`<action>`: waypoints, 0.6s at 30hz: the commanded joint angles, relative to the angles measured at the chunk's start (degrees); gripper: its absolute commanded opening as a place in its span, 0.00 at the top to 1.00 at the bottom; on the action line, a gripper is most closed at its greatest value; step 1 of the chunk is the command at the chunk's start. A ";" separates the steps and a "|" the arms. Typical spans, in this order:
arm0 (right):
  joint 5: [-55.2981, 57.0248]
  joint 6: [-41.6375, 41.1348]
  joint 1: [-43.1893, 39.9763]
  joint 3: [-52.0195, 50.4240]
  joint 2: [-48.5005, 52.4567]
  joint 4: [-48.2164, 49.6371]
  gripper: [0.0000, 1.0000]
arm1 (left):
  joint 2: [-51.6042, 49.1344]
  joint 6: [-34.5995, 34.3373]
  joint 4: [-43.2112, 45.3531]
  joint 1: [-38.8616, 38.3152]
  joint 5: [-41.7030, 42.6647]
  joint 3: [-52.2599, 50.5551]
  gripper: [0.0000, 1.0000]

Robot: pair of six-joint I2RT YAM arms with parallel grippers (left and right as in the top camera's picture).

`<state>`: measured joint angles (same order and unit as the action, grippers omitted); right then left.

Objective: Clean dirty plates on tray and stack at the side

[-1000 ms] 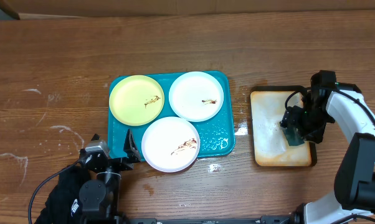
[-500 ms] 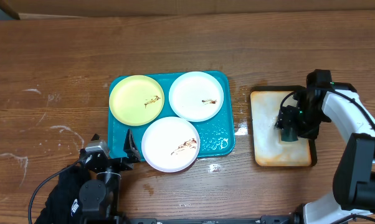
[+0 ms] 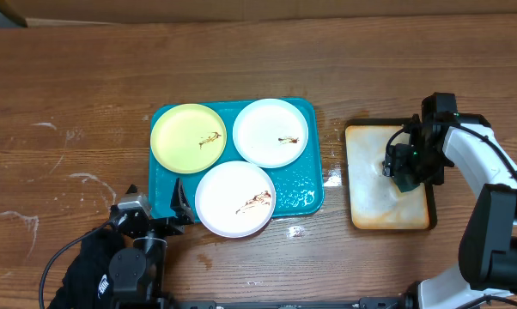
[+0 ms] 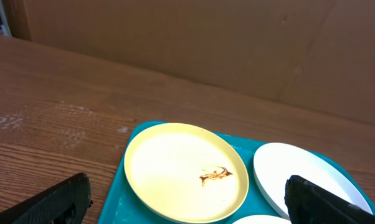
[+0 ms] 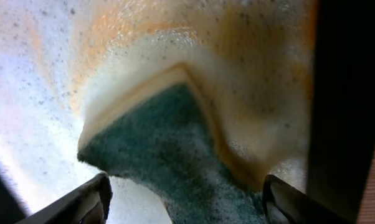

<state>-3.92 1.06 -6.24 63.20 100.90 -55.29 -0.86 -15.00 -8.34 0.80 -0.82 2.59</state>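
Three plates lie on the teal tray (image 3: 303,196): a yellow-green plate (image 3: 188,137) at back left, a white plate (image 3: 270,131) at back right and a white plate (image 3: 234,198) in front, each with a brown smear. My left gripper (image 3: 155,199) stands open at the tray's front left corner. In the left wrist view the yellow-green plate (image 4: 184,171) lies ahead of the gripper (image 4: 190,208), which holds nothing. My right gripper (image 3: 406,169) is shut on a green and yellow sponge (image 5: 169,149) over the cream tray (image 3: 370,193), well right of the plates.
The cream tray with a dark rim has a brown-stained, speckled surface (image 5: 44,106). Wet spots (image 3: 331,176) lie on the wooden table between the two trays. A brown cardboard wall (image 4: 194,37) stands behind the table.
My right gripper has shifted the sponge a little toward the far side of the cream tray. The left arm and the plates have not moved.
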 commanded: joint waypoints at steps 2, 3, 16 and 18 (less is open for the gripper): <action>-1.29 0.31 0.20 1.01 0.15 -0.04 0.19 | 0.48 0.63 0.09 0.31 0.87 -0.52 0.00; -3.13 0.31 0.24 1.55 0.15 -0.02 0.19 | 0.48 0.63 0.09 0.31 0.87 -0.52 0.00; 1.73 -4.04 11.56 4.81 0.04 1.90 0.00 | 0.48 0.63 0.07 0.31 0.85 -0.52 0.00; 6.67 -7.85 11.98 4.81 0.04 2.01 0.00 | 0.48 0.63 0.07 0.31 0.85 -0.52 0.00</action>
<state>-5.56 -1.19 5.48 66.43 100.90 -53.58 -0.86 -15.00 -8.34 0.80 -0.64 2.59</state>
